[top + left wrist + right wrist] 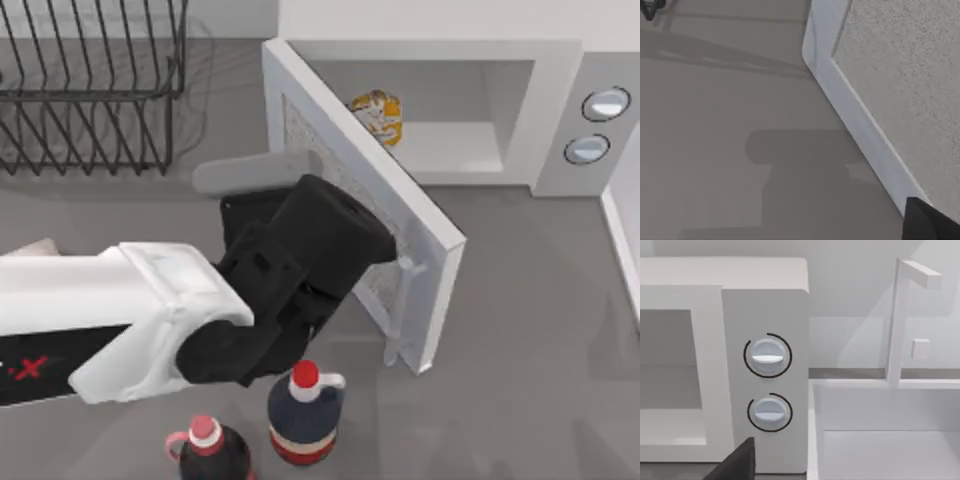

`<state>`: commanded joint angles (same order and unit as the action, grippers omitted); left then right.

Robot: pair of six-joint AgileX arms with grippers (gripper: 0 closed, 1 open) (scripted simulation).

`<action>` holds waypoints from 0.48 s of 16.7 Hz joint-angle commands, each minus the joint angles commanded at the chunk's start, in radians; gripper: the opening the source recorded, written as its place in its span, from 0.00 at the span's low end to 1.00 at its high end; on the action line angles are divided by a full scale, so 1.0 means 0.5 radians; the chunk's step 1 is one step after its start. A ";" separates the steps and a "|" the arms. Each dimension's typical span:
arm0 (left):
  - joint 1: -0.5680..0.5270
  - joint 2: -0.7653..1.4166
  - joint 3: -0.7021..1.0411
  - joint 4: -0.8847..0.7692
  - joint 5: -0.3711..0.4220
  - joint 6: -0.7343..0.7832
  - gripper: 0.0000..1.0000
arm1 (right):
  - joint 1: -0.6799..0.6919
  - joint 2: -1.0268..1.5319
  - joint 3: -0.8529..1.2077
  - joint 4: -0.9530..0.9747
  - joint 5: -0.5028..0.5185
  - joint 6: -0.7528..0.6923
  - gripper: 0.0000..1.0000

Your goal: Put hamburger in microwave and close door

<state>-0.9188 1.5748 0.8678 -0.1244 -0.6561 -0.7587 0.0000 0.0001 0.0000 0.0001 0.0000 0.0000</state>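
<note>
The hamburger stands inside the cavity of the light-grey microwave, near its left wall. The door hangs open, swung out toward the table's front, with its pale bar handle at the free end. My left gripper is pressed close to the door's outer face, its tip hidden under the black wrist. In the left wrist view the door's mesh window and pale frame sit right beside that gripper. My right gripper hangs in front of the microwave's dial panel.
A black wire rack stands at the back left. Two dark red-capped bottles stand at the front, just below my left arm. A white basin with an upright post lies right of the microwave.
</note>
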 joint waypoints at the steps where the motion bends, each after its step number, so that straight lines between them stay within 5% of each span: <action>1: -0.036 0.047 0.076 -0.020 -0.015 -0.037 0.00 | 0.000 0.000 0.000 0.000 0.000 0.000 1.00; 8: -0.320 0.458 0.440 -0.369 -0.010 -0.251 0.00 | 0.000 0.000 0.000 0.000 0.000 0.000 1.00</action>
<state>-1.0786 1.8038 1.0876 -0.3091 -0.6613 -0.8844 0.0000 0.0001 0.0000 0.0001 0.0000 0.0000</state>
